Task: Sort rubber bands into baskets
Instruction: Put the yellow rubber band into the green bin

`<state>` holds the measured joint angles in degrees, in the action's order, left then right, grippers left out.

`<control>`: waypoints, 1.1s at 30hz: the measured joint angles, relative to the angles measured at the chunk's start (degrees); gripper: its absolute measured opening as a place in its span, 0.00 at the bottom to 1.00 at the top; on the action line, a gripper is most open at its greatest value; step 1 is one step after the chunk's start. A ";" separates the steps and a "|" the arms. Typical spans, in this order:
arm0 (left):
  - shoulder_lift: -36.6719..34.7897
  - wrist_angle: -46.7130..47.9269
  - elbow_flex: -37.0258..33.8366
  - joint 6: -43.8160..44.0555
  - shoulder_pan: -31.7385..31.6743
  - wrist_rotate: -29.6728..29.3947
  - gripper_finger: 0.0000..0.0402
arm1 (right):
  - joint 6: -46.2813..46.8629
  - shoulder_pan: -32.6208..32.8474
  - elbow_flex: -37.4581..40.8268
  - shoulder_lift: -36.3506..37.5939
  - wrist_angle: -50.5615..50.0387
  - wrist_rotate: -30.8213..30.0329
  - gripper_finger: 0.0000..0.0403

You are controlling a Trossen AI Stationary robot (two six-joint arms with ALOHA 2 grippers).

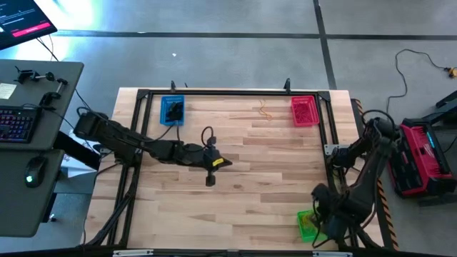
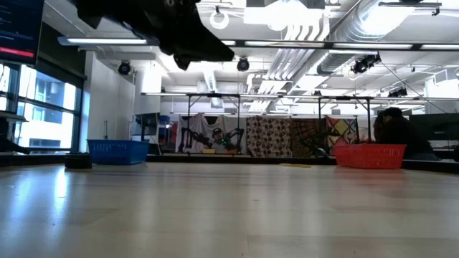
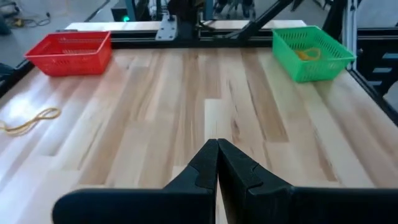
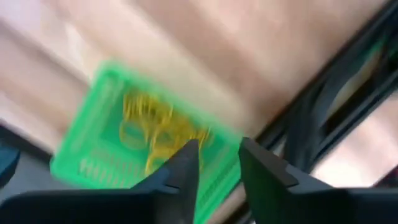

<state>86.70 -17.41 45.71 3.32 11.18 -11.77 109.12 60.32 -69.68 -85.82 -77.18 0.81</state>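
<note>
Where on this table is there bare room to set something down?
Bare wood spans the middle between the left gripper and green basket. A yellow rubber band lies beside the red basket. The right gripper crowds the green basket's corner.

Robotics lab, exposed ceiling ducts (image 2: 401,29), desk keyboard (image 1: 16,123) (backlit), concrete floor (image 1: 235,16)

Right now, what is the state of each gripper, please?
Left gripper: closed, empty, above the table's middle.
Right gripper: open, holding nothing, over the green basket.
</note>
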 joint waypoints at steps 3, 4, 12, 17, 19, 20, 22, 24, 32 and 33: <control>-1.82 2.05 0.03 -0.58 0.43 -1.32 0.00 | -3.89 -1.05 -2.37 0.04 -4.81 -6.42 0.17; -2.09 2.30 0.05 -0.93 0.57 -2.38 0.00 | -5.04 -1.64 -2.40 0.04 -5.29 -8.03 0.13; -2.34 -8.48 -5.40 -3.34 0.30 3.70 0.00 | -25.92 -11.43 7.47 5.12 6.77 -16.54 0.01; -2.34 -16.49 -10.98 -2.00 0.04 4.45 0.00 | -43.24 -21.17 17.16 11.10 22.70 -21.12 0.00; -2.34 -17.09 -12.05 -0.99 0.04 4.43 0.00 | -50.44 -26.05 20.80 13.06 29.35 -21.88 0.00; -2.34 -17.01 -12.49 -0.51 0.04 4.06 0.00 | -53.80 -28.54 22.64 13.81 32.68 -21.87 0.00; -2.34 -16.85 -13.32 0.50 0.04 2.92 0.00 | -59.84 -33.85 25.82 14.52 38.40 -21.81 0.00; -2.34 -16.98 -13.81 1.10 0.04 2.05 0.00 | -64.32 -39.38 28.43 14.67 42.86 -20.69 0.00; -2.34 -17.12 -14.07 1.56 0.04 0.70 0.00 | -78.89 -60.79 32.25 13.42 54.07 -18.32 0.06; -2.34 -17.20 -14.05 1.57 0.04 0.70 0.00 | -81.17 -62.96 32.25 13.35 55.86 -18.28 0.08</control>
<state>84.36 -34.61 31.65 4.89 11.22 -11.07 27.95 -2.64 -37.43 -72.47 -21.33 -17.47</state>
